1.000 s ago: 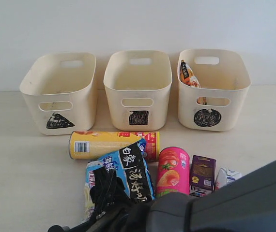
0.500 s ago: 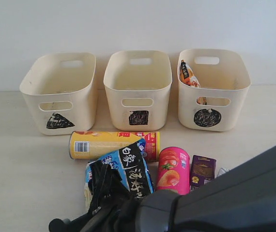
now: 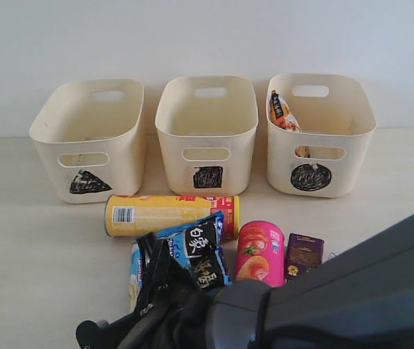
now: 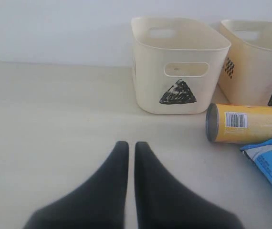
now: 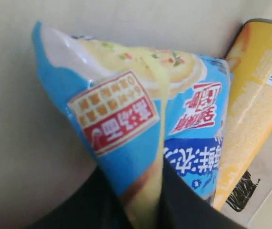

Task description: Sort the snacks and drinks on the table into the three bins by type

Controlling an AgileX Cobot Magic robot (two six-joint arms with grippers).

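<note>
A blue-black snack bag [image 3: 192, 243] lies bunched on the table [image 3: 33, 262] in front of the yellow chip can [image 3: 165, 214]. My right gripper [image 3: 156, 280] is shut on the bag's near end; in the right wrist view the bag [image 5: 136, 119] is pinched into a fold between the right gripper's [image 5: 143, 191] black fingers. The pink can [image 3: 259, 252] and the purple drink carton [image 3: 303, 256] stand to the right of the bag. My left gripper [image 4: 131, 145] hovers shut and empty over bare table, short of the triangle bin [image 4: 174, 90].
Three cream bins stand in a row at the back: triangle [image 3: 47, 120], square [image 3: 207, 156], circle [image 3: 322, 156]. An orange-white bag [image 3: 281, 111] leans inside the circle bin. The right arm's dark body [image 3: 367, 291] covers the lower right of the exterior view.
The right gripper has closed on the blue-black bag, which is now crumpled and drawn in. The left gripper has not moved.
</note>
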